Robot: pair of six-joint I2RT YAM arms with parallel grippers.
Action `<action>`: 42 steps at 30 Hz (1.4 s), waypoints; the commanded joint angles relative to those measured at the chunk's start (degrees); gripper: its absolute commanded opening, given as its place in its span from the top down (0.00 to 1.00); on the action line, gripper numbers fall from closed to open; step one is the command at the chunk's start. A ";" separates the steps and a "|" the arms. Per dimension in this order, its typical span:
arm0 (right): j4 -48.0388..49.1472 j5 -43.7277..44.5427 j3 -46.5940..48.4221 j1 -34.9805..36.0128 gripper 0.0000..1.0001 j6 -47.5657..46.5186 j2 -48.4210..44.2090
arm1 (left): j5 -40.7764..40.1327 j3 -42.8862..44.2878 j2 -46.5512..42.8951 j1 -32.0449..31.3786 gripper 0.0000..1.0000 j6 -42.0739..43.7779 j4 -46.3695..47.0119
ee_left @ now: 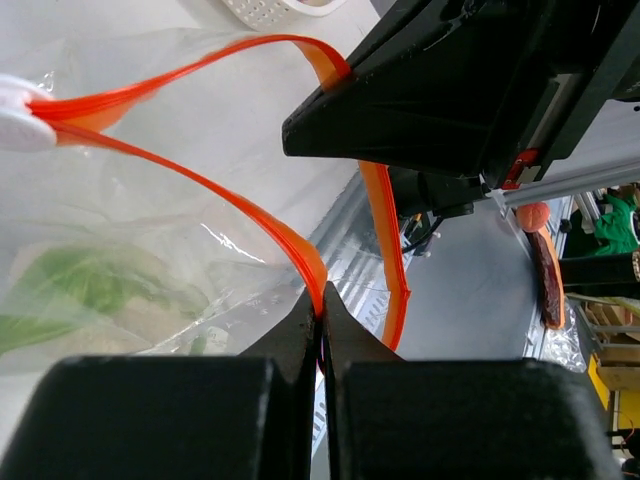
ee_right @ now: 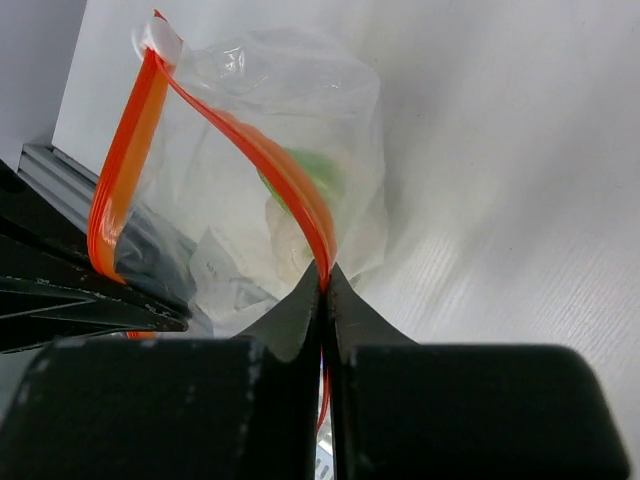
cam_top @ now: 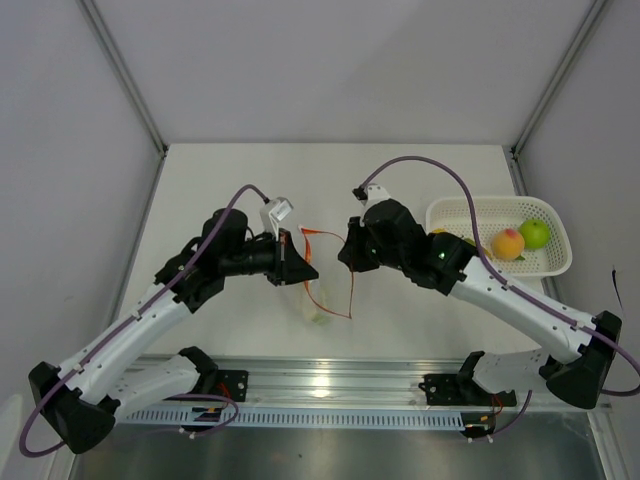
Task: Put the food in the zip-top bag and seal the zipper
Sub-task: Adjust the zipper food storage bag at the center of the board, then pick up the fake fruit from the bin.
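Jaws of the left gripper point(ee_left: 320, 308) are pressed shut on one side of the zipper point(ee_left: 385, 230); the right gripper point(ee_right: 323, 285) is pinched closed on the opposite side. Between them, mid-frame in the top view, the bag point(ee_right: 330, 100) has its mouth spread open, with a leafy vegetable point(ee_left: 70, 285) inside. At right, the basket point(cam_top: 497, 208) holds a peach point(cam_top: 508, 243) and an apple point(cam_top: 535, 233).
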 commanded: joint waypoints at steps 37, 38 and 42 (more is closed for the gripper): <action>-12.02 16.27 -0.40 -49.93 0.01 -2.55 -8.36 | 2.79 2.18 4.56 1.40 1.00 1.13 3.38; -11.06 15.48 -1.11 -51.87 0.01 -2.37 -7.57 | 3.05 1.57 4.65 1.40 0.99 1.13 3.55; -7.55 15.03 -5.24 -58.47 0.01 -2.72 -4.14 | 3.85 1.13 4.83 1.49 0.99 1.30 4.17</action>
